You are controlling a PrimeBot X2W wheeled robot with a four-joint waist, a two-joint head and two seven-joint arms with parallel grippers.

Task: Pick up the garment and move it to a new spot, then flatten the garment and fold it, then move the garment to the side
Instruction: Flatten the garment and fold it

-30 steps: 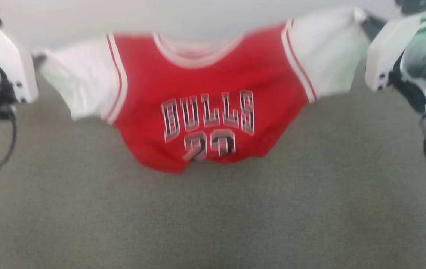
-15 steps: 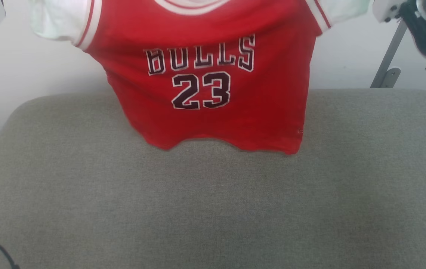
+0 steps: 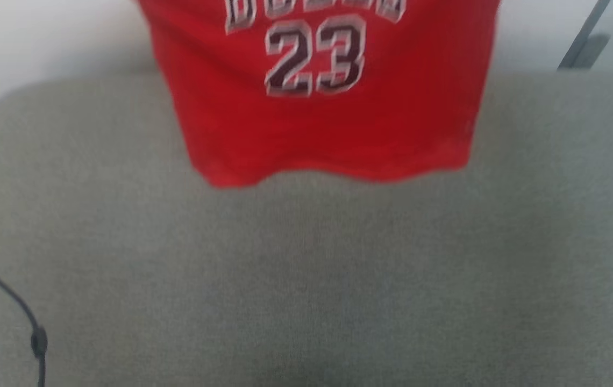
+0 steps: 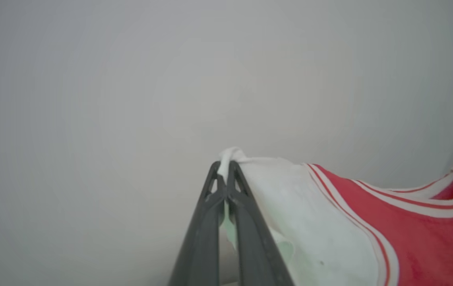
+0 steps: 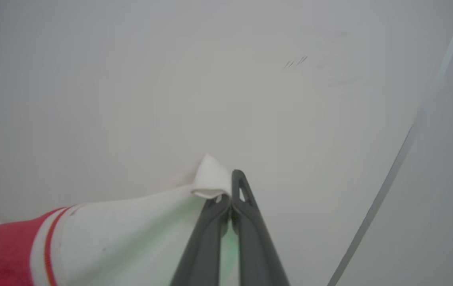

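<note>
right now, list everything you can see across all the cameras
garment: 1, red with white sleeves and a dark 23, hanging spread out above the far part of the padded surface
padded surface: 1, grey fabric, across the lower head view
cable: 1, black, lower left edge of the padded surface
wall: 1, white, behind the surface
bar: 1, grey, slanted against the wall, upper right
left fingers: 2, dark grey, shut on the garment's white sleeve tip
right fingers: 2, dark grey, shut on the other white sleeve tip
</note>
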